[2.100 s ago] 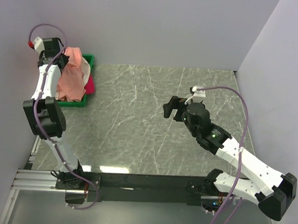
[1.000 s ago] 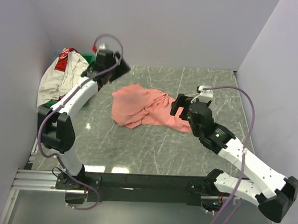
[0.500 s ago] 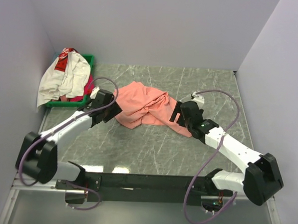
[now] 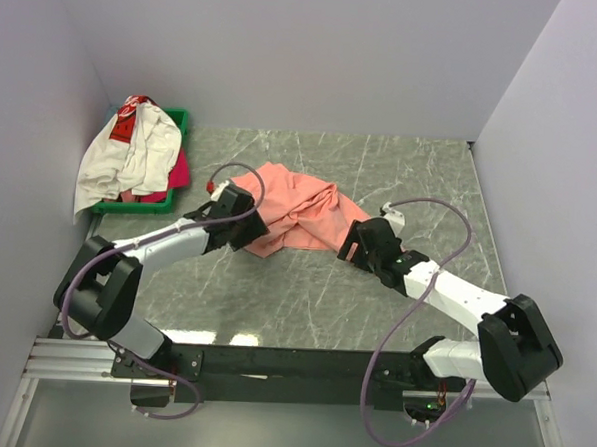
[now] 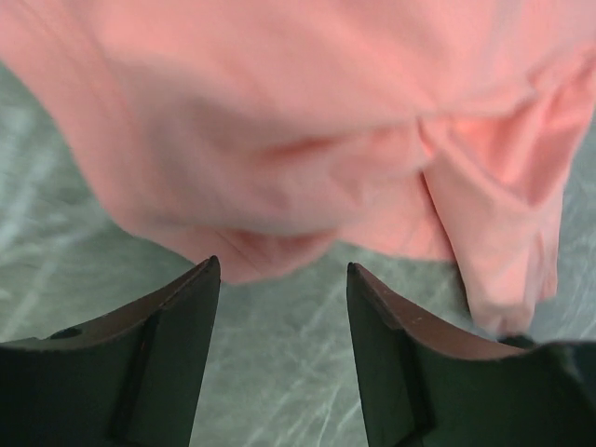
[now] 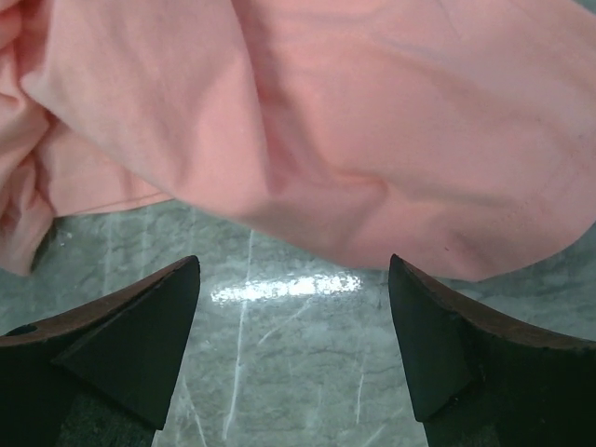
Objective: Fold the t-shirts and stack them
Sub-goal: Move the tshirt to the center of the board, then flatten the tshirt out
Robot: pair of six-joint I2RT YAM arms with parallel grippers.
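Note:
A crumpled salmon-pink t-shirt [image 4: 294, 211] lies in a heap on the marble table [image 4: 305, 294]. My left gripper [image 4: 250, 233] is low at its near left edge, open, with only bare table between the fingers; the cloth's hem [image 5: 270, 261] lies just beyond the fingertips. At the heap's near right edge my right gripper [image 4: 349, 248] is open too, its tips short of the shirt's edge [image 6: 391, 251]. A white t-shirt [image 4: 127, 154] with a red printed patch is draped over the green tray [image 4: 139, 207] at the back left, and a magenta-pink t-shirt [image 4: 177, 169] shows beneath it.
The green tray stands against the left wall at the back left corner. Walls close the table on the left, back and right. Both arms stretch low across the table from the near rail [image 4: 271, 364].
The left arm dropped the salmon-pink shirt on the table, then came down to its near left edge. The right gripper lowered toward the near right edge. The left jaws opened; the right jaws narrowed slightly.

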